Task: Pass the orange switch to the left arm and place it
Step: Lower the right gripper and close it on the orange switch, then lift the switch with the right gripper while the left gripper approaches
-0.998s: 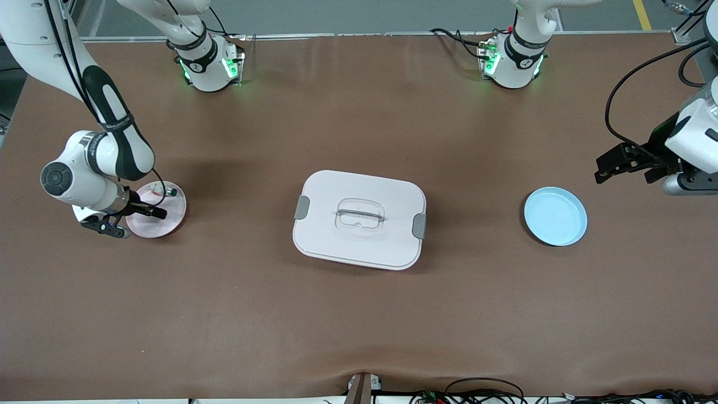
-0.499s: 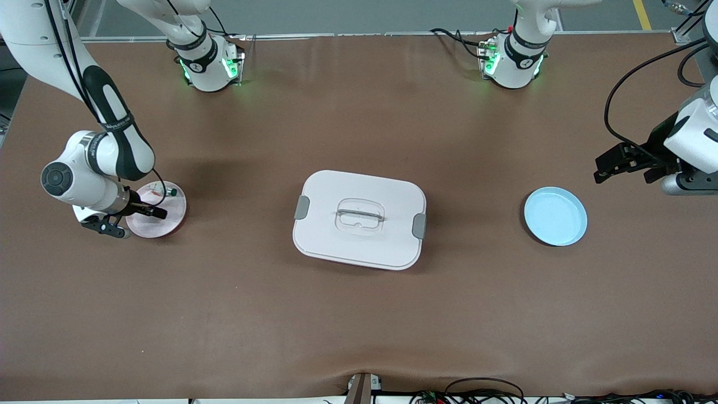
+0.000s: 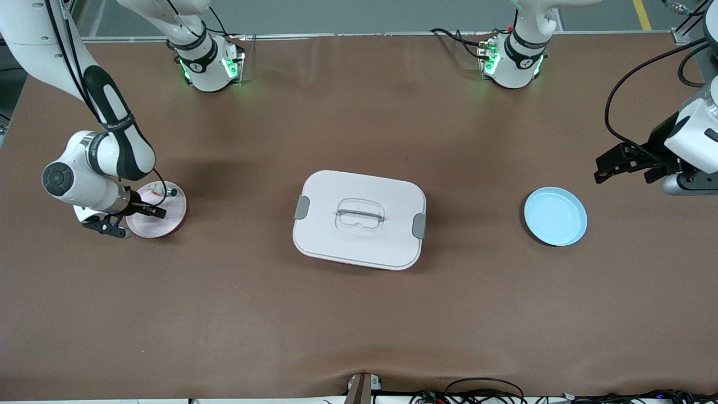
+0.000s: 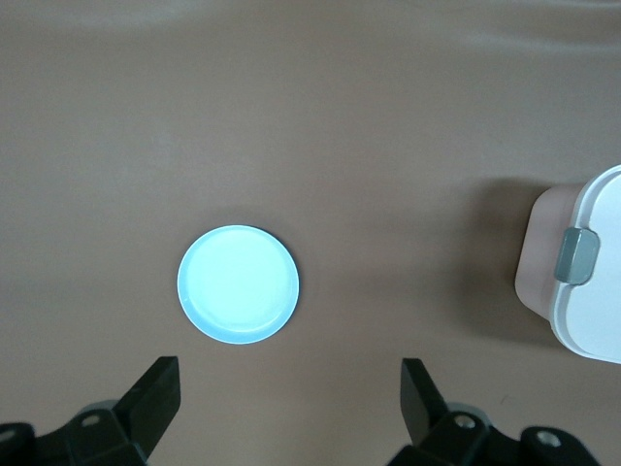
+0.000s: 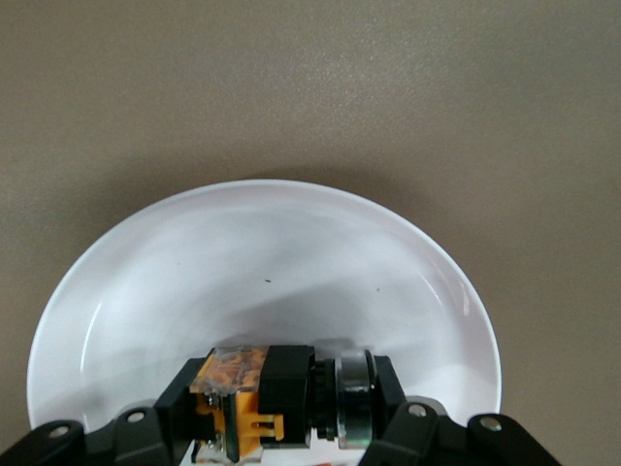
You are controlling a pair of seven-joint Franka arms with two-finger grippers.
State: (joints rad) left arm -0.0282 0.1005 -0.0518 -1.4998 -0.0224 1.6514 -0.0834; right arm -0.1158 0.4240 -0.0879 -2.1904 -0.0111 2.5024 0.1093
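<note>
The orange switch (image 5: 254, 400) is lying in the pink plate (image 3: 171, 221) at the right arm's end of the table, roughly at nine o'clock from the box (image 3: 359, 219) in the front view. The right gripper (image 5: 277, 427) is down in that plate and is clenched on the switch: in the right wrist view its black fingers (image 5: 175, 398) are pressing against both ends of the switch's black-and-orange body. A small white-silver part with a green tip (image 3: 168, 192) is also sitting in the plate, toward its twelve o'clock rim.

The white box is sitting mid-table with its grey side clips (image 3: 302, 207) showing. At about three o'clock from it, well apart, the blue plate (image 3: 556, 216) is lying. The left gripper (image 4: 291, 393) is waiting over the table near the blue plate, toward two o'clock from it, with its fingers (image 4: 160, 388) spread wide and grasping nothing.
</note>
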